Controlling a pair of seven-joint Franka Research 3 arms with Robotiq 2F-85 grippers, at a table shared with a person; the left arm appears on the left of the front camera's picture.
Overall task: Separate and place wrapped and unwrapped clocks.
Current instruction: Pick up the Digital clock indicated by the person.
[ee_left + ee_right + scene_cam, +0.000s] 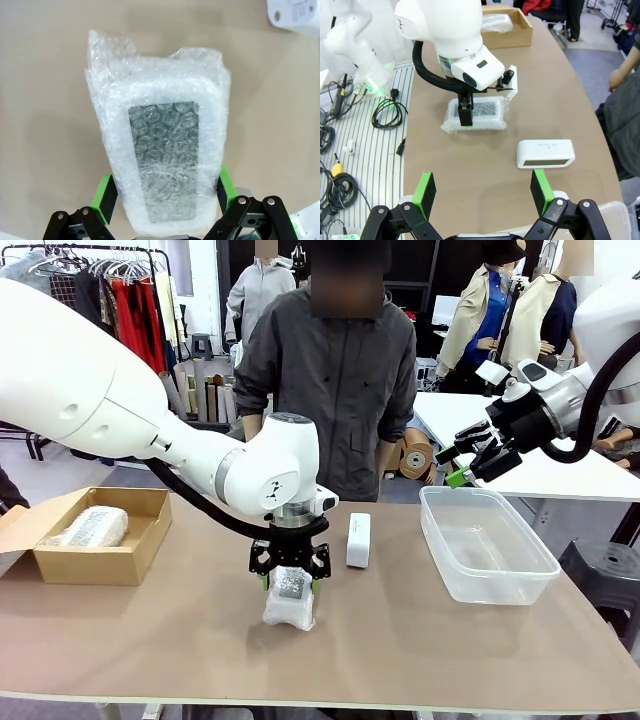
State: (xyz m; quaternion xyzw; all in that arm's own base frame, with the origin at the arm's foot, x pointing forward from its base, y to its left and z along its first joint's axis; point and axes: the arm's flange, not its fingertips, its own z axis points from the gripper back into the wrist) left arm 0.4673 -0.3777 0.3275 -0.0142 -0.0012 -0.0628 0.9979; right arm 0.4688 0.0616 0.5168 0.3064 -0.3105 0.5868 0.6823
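Note:
One wrapped clock (pixel 290 608), a lumpy bubble-wrap bundle with a dark patch, lies on the table near the front middle. My left gripper (pixel 290 584) stands over it, open, one green pad on each side of the bundle (pixel 165 145); whether the pads (pixel 106 199) touch the wrap I cannot tell. A second wrapped clock (pixel 92 527) lies in the brown cardboard box (pixel 60 562) at the left. The unwrapped clock (pixel 358 539), a smooth white block, stands just right of the left gripper. My right gripper (pixel 468 468) hangs open and empty in the air at the right (pixel 484 192).
A clear plastic tub (pixel 520 575), empty, sits on the right half of the table below the right gripper. A person stands at the far edge with arms down. The brown tabletop (pixel 150 640) is bare in front of the box.

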